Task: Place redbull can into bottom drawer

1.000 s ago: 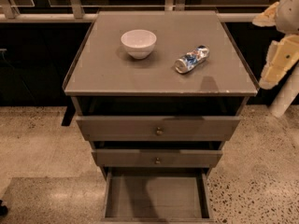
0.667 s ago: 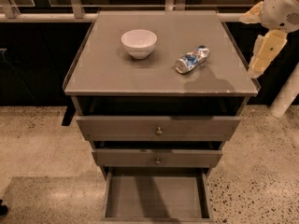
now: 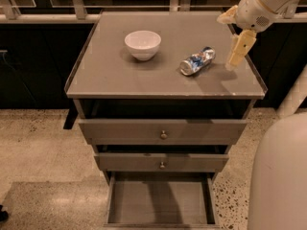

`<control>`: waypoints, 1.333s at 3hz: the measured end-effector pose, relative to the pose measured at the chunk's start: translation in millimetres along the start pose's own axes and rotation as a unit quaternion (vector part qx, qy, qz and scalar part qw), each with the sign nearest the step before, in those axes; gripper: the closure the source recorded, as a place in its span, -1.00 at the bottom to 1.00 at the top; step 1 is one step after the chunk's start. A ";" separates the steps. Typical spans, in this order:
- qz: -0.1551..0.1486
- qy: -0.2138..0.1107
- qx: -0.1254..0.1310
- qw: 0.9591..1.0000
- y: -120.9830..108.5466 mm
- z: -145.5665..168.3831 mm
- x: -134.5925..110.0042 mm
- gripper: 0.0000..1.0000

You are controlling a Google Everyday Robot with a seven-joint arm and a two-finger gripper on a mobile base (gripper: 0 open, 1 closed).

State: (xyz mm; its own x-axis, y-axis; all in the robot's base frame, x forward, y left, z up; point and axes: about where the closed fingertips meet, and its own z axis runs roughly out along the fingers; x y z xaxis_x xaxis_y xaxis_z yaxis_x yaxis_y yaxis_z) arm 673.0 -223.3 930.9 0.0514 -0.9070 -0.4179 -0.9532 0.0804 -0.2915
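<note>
Reaching for can (image 3: 197,61): lies on side near desk (image 3: 110,80) right edge, bowl (image 3: 143,44) well apart, toward left. Our gripper (image 3: 233,35) hovers over right edge just beside can, jaws spread, empty. We should straddle narrow width and squeeze gently, since it may roll. Drawer (image 3: 158,202) is open below front edge.

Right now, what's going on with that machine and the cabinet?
A robot arm reaches in from the right, its tool open and hovering over the cabinet top, just right of a can lying on its side. Nothing is held yet. A bowl sits further left. The bottom drawer is pulled out, its floor bare.
</note>
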 end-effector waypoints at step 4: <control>0.000 -0.090 0.009 0.996 -21.2 50.3 9.9 -1.00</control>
State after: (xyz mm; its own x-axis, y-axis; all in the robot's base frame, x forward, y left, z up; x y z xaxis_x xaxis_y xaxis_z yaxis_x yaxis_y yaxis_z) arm 708.7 -213.2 889.7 0.1052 -0.8178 -0.5659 -0.9479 0.0896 -0.3057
